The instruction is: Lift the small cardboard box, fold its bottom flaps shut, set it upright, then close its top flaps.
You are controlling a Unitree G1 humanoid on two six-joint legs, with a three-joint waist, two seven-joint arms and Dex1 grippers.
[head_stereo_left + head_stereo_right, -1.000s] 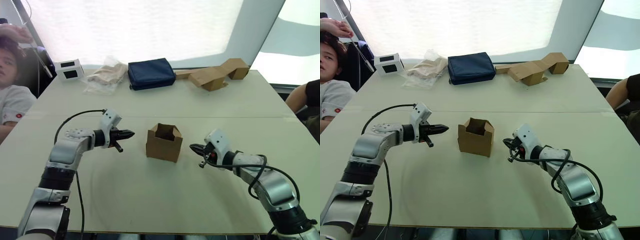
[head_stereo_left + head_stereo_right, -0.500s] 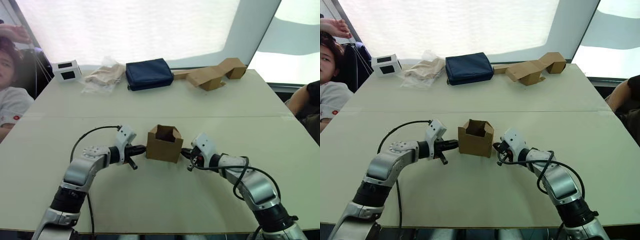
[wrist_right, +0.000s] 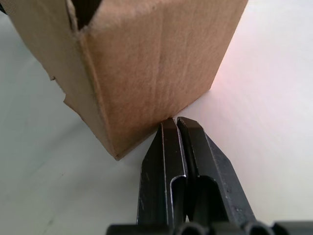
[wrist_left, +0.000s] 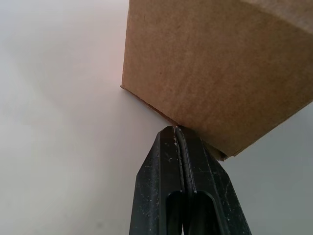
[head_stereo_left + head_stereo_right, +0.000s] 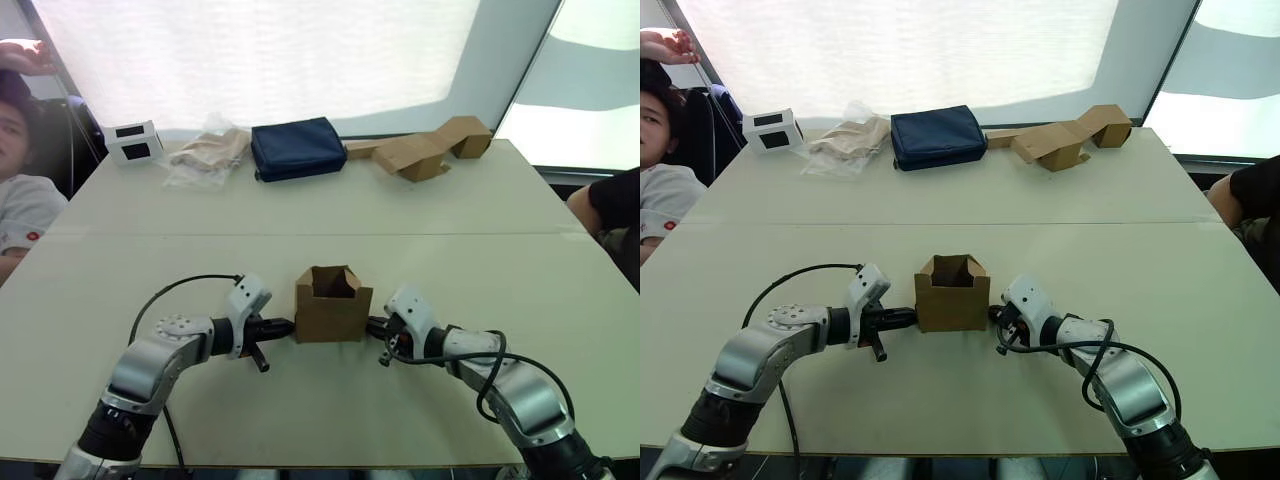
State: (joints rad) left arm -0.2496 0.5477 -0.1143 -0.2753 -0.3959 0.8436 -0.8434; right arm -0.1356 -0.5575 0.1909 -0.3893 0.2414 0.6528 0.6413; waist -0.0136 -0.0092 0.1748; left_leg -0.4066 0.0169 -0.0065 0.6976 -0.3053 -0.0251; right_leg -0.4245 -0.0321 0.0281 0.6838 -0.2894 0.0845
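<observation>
Both pairs of fingers are pressed shut, holding nothing: left gripper (image 5: 283,326) and right gripper (image 5: 375,325) tips touch the small cardboard box (image 5: 332,312) low-center on the desk (image 5: 450,215). Even inward squeeze is probably needed before lifting.

Two head cameras, set side by side, look forward and down from above the near edge of the table (image 5: 330,430), facing a bright window. Both take in the whole tabletop, with the small cardboard box (image 5: 332,304) near the middle. Each wrist camera sits very close to that box, low near the tabletop. One looks along the left gripper (image 4: 177,131) at the box's left wall; the other looks along the right gripper (image 3: 175,122) at the opposite wall.
</observation>
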